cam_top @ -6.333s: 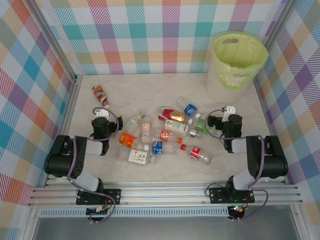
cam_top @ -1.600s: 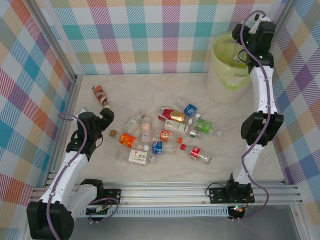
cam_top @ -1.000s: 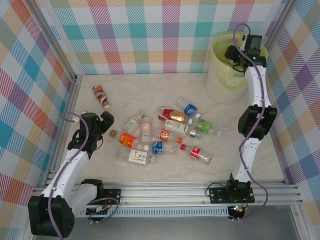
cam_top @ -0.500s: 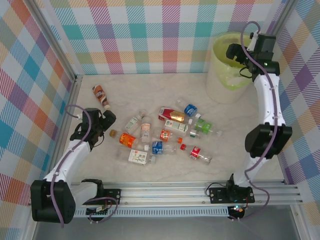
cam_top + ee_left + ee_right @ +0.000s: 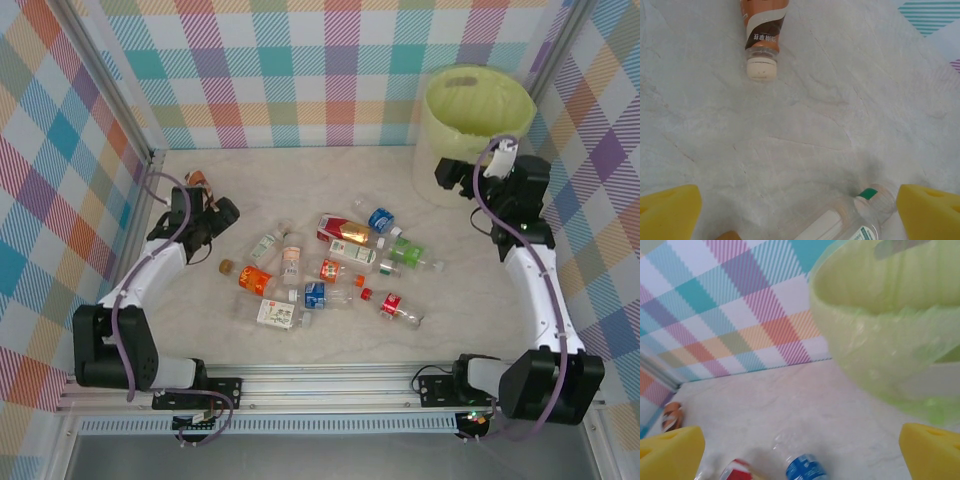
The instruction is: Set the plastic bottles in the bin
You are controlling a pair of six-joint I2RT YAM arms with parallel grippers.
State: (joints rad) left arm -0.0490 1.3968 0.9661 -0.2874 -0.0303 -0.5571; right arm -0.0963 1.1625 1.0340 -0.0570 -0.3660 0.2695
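**The left pincer** [image 5: 800, 212] is spread as wide as it goes and empty. Its yellow pads [image 5: 667, 212] sit at the two lower corners of the wrist view with nothing gripped between them. It hangs low over the pale surface [image 5: 840, 100], apparently lining up on the brown-labelled bottle [image 5: 762, 30], which lies at the top of that frame with its white cap toward the camera. A clear bottle with a green neck band [image 5: 840, 225] lies at the lower edge, just inside the right-hand pad.

**The right pincer** [image 5: 800, 455] is likewise fully open and holds nothing. It hovers beside the bin [image 5: 880, 355], whose green-lined wall rises at the upper right of its view. This pose suits an arm ready to reach for a bottle.

**Overhead view.** The bin stands in the upper right corner. The plastic bottles [image 5: 340, 262] lie on their sides at frame centre, between the arms. The brown one lies apart at upper left, which likely explains why the left arm attends to it.
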